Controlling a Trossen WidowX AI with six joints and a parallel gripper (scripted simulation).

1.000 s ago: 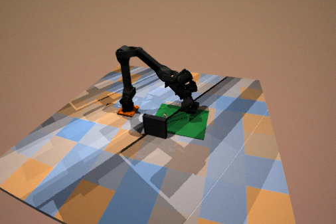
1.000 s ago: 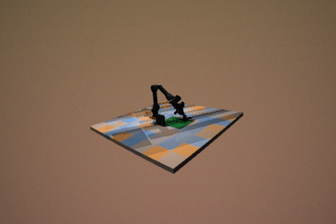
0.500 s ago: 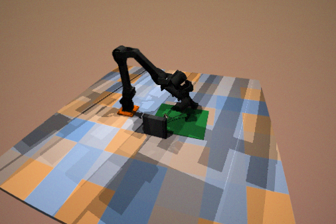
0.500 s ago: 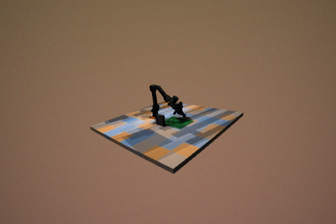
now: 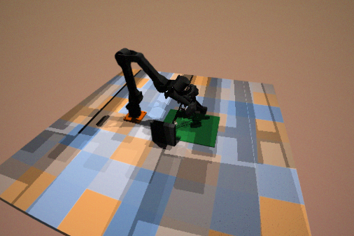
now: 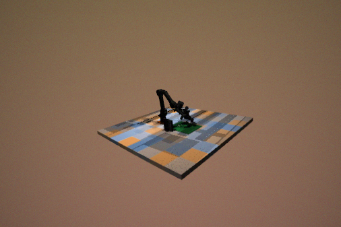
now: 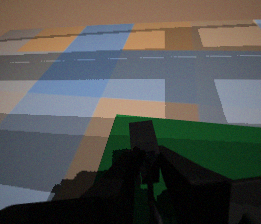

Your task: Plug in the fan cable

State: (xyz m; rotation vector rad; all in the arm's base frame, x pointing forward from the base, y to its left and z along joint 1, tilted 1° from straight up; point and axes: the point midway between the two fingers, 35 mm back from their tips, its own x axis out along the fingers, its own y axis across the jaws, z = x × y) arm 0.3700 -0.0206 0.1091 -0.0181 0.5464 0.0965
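Green board (image 5: 204, 134) lies under my claw (image 5: 194, 119), clamped on the plug (image 7: 142, 136) at its 11 o'clock corner for seating.

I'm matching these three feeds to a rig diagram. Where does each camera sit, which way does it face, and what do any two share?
Top: high, angled down on the whole arm, green board and fan.
Exterior: far off, raised; arm tiny on the patterned table.
Wrist: on the arm, low across the board; only the dark fingers, shut on the plug, show.
All three show the green board; the top and exterior views also show the fan.
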